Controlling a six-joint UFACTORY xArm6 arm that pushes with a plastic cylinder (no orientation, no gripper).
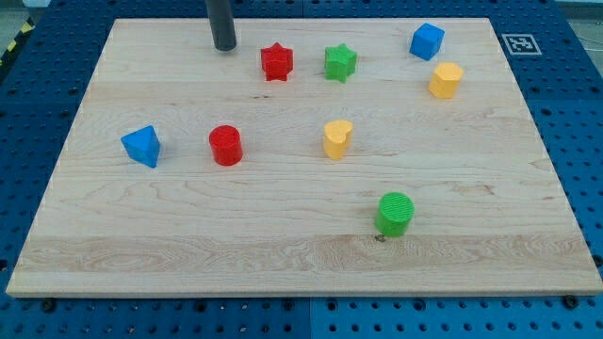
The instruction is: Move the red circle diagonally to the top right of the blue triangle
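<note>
We see our rod coming down from the view's top, and my tip [224,47] rests on the wooden board [283,254] near its top edge, left of centre. There is no gripper on this arm, only the straight dark rod, so nothing is held and nothing opens or closes.

My tip touches no block. The closest one is the red star [277,62], just to the tip's right and slightly lower. Beside that star, further right, sits the green star [340,62], apart from it by a small gap.

The red circle [226,145] stands in the board's left half, well below my tip and almost straight under it. The blue triangle [142,145] lies to the circle's left at about the same height, near but not touching. So the circle is now level with the triangle on its right side, not diagonally above it.

We count 8 blocks in all. A yellow block [337,138], its shape unclear, sits near the board's middle. A blue cube [427,40] and a yellow block [446,80] with flat sides occupy the top right corner, close together. A green circle [395,213] stands alone toward the view's bottom right.
</note>
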